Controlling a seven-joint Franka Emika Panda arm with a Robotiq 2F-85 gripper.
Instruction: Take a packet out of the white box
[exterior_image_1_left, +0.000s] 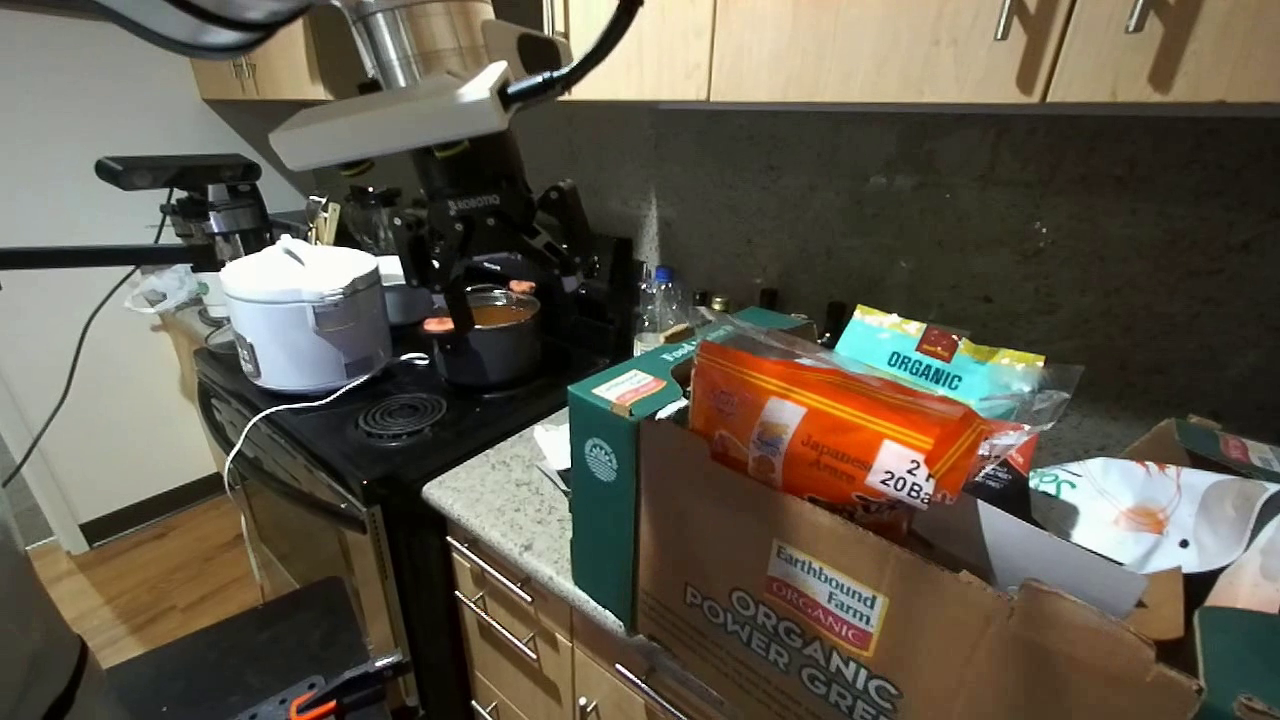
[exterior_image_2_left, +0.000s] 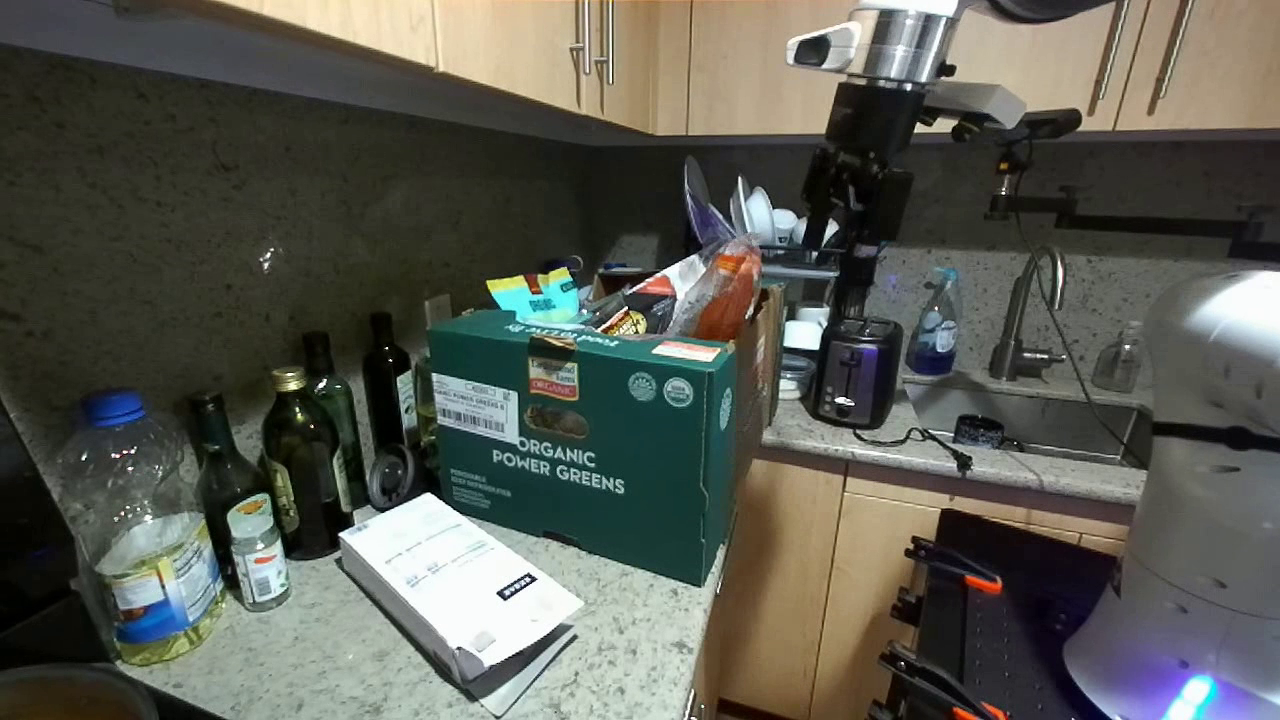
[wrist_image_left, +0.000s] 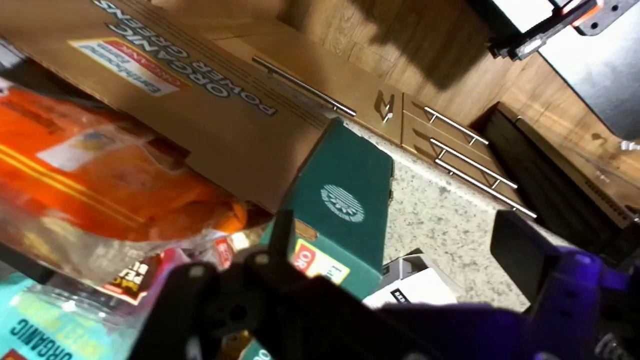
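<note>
The end effector (wrist_image_left: 400, 241) hangs with its fingers (wrist_image_left: 520, 260) spread wide and nothing held. The white box (wrist_image_left: 417, 287) lies well below it, framed between those fingers in the wrist view, on the counter (wrist_image_left: 435, 215) just beside the carton (exterior_image_2_left: 590, 430). Its long axis slants across the counter, and in an exterior view the open end, with a loose flap (exterior_image_2_left: 527, 672), turns towards the counter's front edge; I judge that the next move calls for a descent lined up with that end. No packet shows there.

Of the lettering, nearest is "ROBOTIQ" on the end effector. The carton reads "Earthbound Farm" and "Organic Power Greens"; from its top stand an orange bag (exterior_image_1_left: 800, 420) marked "Japanese Arare" and a turquoise bag (exterior_image_1_left: 925, 358) marked "Organic". The white box bears a small dark label, perhaps "RXBAR", too blurred to be sure. Farthest, on the stove (exterior_image_1_left: 475, 420), a white rice cooker (exterior_image_1_left: 305, 325) shows no legible name.
</note>
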